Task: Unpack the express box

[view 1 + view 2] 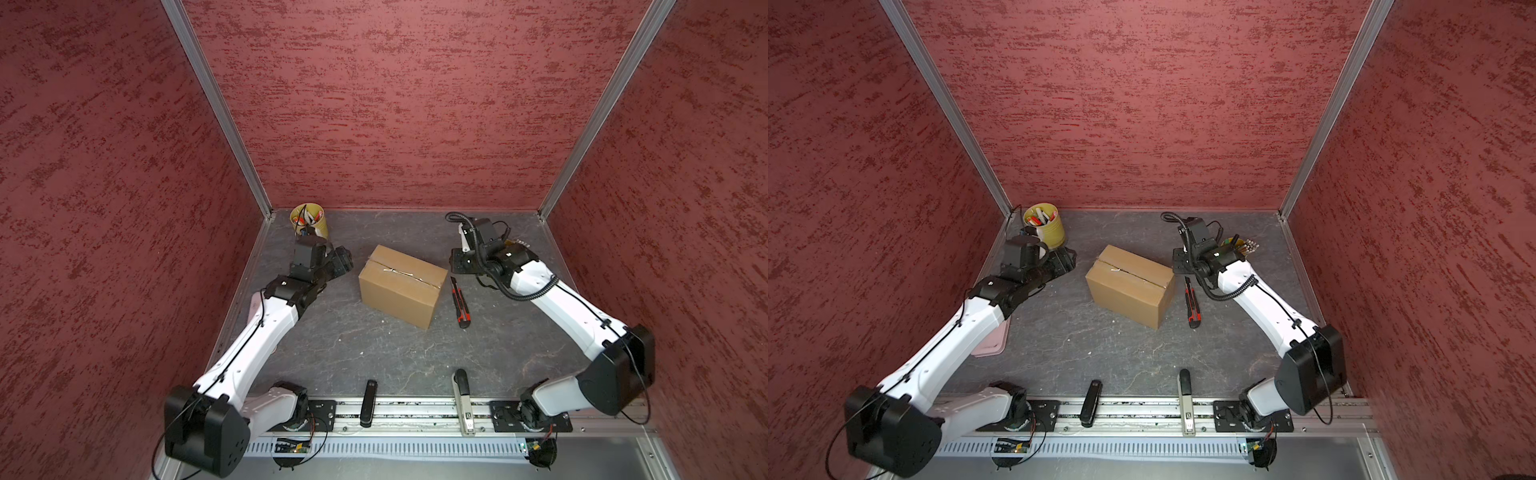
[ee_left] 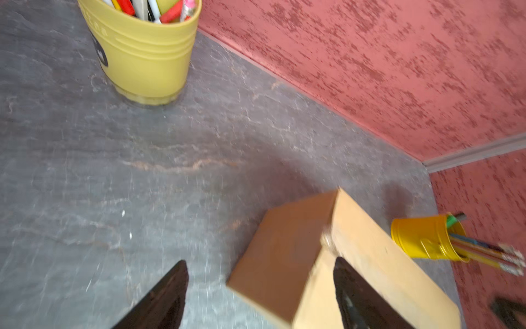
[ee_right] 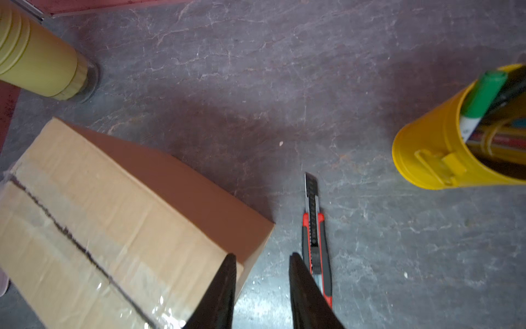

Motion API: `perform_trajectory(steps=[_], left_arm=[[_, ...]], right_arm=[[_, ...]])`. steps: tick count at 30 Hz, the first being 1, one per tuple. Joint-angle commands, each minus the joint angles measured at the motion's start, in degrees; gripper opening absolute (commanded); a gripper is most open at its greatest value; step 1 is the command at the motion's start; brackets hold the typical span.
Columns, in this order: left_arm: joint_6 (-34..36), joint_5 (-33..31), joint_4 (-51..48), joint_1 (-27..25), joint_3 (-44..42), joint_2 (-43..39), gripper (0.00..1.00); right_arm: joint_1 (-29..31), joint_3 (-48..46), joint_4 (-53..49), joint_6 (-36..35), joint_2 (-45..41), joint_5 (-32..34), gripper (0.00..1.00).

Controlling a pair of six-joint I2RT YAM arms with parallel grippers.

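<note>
The express box (image 1: 401, 284) (image 1: 1129, 282) is a brown carton in the middle of the grey table, its flaps lying flat. A dark ragged line runs along its taped centre seam (image 3: 71, 239). My left gripper (image 1: 341, 262) (image 1: 1065, 257) (image 2: 260, 263) hovers just left of the box (image 2: 287, 250), open wide and empty. On the right, my right gripper (image 1: 459, 264) (image 1: 1179, 264) (image 3: 263, 256) hangs beside the box's far right corner (image 3: 113, 216), its jaws a narrow gap apart with nothing between them. A red and black utility knife (image 1: 460, 305) (image 1: 1192, 305) (image 3: 314, 236) lies on the table beside it, blade out.
A yellow pen cup (image 1: 309, 222) (image 1: 1044, 226) (image 2: 142, 57) (image 3: 37, 65) stands at the back left. Another yellow cup (image 1: 1235, 245) (image 2: 424, 236) (image 3: 444, 148) stands behind the right arm. A pink tray (image 1: 992, 340) lies under the left arm. A black stapler (image 1: 368, 401) and a grey tool (image 1: 463, 399) lie at the front edge.
</note>
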Motion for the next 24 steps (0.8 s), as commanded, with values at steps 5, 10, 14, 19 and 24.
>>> perform_trajectory(steps=[5, 10, 14, 19, 24], left_arm=[[-8.2, -8.5, -16.6, -10.6, -3.7, -9.1, 0.8], [-13.9, -10.8, -19.4, -16.5, -6.7, -10.5, 0.8], [-15.7, -9.7, -15.7, -18.9, -8.7, -7.9, 0.8], [-14.0, -7.8, -8.6, -19.0, -8.6, -2.3, 0.8], [-11.6, -6.0, -3.1, -18.5, -7.4, 3.7, 0.8]], right_arm=[[-2.3, 5.9, 6.6, -7.3, 9.1, -4.6, 0.34], [-3.2, 8.4, 7.8, -9.4, 14.5, -7.5, 0.34], [-3.3, 9.5, 7.5, -10.3, 17.1, -9.8, 0.34], [-3.4, 7.9, 7.5, -10.9, 17.0, -11.8, 0.33], [-3.3, 4.8, 7.2, -10.5, 14.7, -13.7, 0.33]])
